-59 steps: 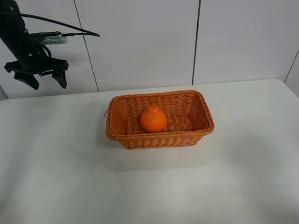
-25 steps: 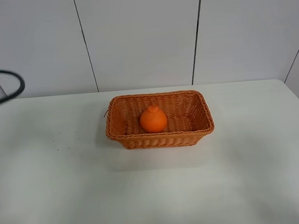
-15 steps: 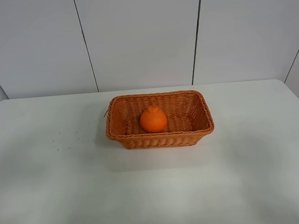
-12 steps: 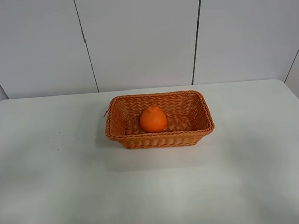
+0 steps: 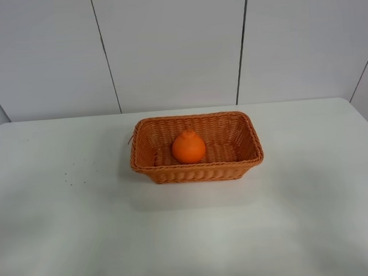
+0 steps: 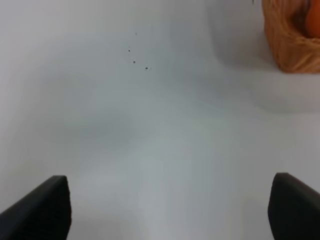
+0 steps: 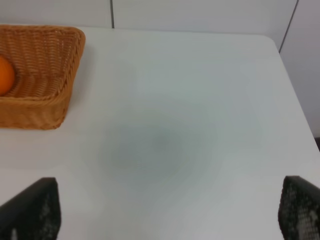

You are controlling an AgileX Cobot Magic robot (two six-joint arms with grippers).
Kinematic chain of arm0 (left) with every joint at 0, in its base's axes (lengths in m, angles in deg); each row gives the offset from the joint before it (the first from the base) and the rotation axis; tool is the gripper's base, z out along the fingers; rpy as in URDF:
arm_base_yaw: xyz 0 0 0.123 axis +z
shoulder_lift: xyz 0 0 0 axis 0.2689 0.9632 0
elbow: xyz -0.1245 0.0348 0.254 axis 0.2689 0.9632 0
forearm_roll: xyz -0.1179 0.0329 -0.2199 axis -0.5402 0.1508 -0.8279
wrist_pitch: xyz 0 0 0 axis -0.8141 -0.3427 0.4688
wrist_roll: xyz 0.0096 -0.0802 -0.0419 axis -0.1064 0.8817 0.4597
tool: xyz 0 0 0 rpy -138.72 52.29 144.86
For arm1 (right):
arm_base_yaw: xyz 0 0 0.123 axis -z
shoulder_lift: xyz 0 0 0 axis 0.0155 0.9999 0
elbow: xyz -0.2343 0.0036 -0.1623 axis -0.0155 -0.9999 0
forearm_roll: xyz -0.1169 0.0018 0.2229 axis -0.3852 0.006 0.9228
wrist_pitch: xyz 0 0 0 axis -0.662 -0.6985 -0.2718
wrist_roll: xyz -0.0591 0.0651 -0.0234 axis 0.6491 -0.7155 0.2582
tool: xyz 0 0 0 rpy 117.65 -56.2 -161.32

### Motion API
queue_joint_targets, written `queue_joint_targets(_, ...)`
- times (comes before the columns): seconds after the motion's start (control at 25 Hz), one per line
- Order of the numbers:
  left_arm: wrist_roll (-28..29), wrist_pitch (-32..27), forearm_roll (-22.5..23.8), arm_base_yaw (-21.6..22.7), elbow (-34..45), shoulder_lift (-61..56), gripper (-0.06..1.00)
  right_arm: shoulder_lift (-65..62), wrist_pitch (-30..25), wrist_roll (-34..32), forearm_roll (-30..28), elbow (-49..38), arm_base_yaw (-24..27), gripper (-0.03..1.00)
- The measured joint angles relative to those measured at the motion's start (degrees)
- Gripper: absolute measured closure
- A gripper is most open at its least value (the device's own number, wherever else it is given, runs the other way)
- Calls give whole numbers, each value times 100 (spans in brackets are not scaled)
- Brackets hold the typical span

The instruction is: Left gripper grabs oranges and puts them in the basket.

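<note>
white table (image 5: 84, 246) carries a wicker basket (image 5: 197, 170) mid-table; dark specks (image 5: 79, 169) left of it

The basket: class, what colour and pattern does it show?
Orange-brown woven wicker basket, clearest in the exterior high view.

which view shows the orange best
The exterior high view: the orange sits whole and unobstructed inside the basket. The right wrist view catches only part of it at the frame edge, behind the basket wall. The left wrist view shows just a blurred sliver over the rim.
</note>
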Motion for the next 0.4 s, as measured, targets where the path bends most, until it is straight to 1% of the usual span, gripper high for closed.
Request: queue_joint_targets(0.4,48,0,0,0,0,-16,5,0,0,0,0,0,0,27)
